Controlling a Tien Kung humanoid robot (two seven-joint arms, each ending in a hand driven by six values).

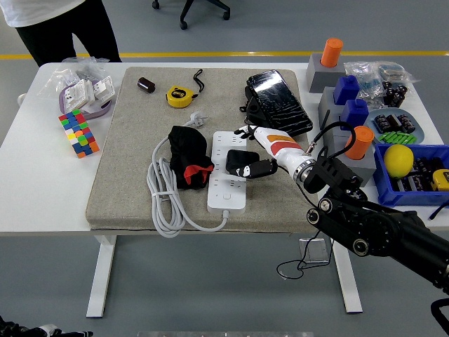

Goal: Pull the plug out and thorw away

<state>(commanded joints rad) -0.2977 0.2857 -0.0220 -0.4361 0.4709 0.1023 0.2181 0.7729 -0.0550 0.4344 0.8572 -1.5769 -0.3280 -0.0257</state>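
A black plug (240, 161) sits in the white power strip (227, 184) on the grey mat (126, 175). Its black cord (317, 219) runs right, over the table's front edge, and hangs down. My right hand (250, 150), white and orange, reaches in from the right and is at the plug. Its fingers are spread: the white fingers (245, 132) lie over the strip just beyond the plug, and the dark thumb (258, 168) is along the plug's near side. The plug is still seated in the strip. Part of the left arm shows at the bottom left corner.
A black and red cloth (186, 156) and a coiled white cable (163, 200) lie left of the strip. A black phone (278, 99) lies behind it, a tape measure (178, 95) further left. Blue bins (414, 184) and blocks crowd the right. A person (63, 24) stands at the far left corner.
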